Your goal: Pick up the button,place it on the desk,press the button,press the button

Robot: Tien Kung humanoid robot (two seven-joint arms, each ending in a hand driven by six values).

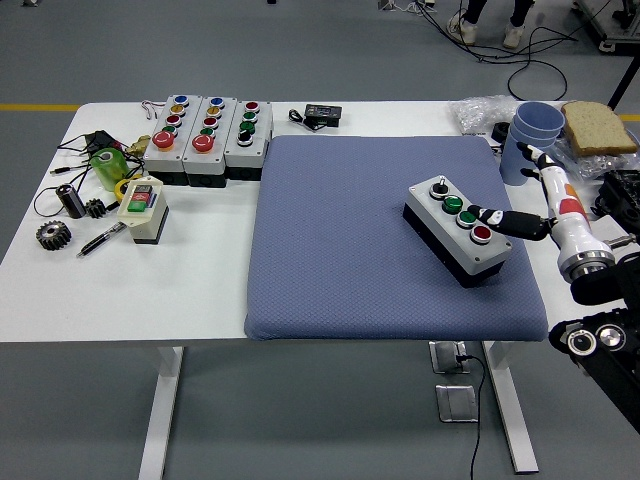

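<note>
White-and-black right hand (505,220), mine, reaching in from the right edge: at least two fingers extended, the tip of one touching or just above the button box (459,230) at the middle button; nothing gripped, other fingers not clearly readable. Button box: grey lid, black base, lying flat and skewed on the blue-grey pad (380,240) covering the table (150,290); carries a small switch, two green buttons, one red. Judgement: pick-up and set-down look done; pressing is in hand, which press I cannot tell. Left hand: not visible. Elsewhere: three further control boxes (205,138) far left, two gears (55,235), blue cups (530,135), bread slice (598,127).
</note>
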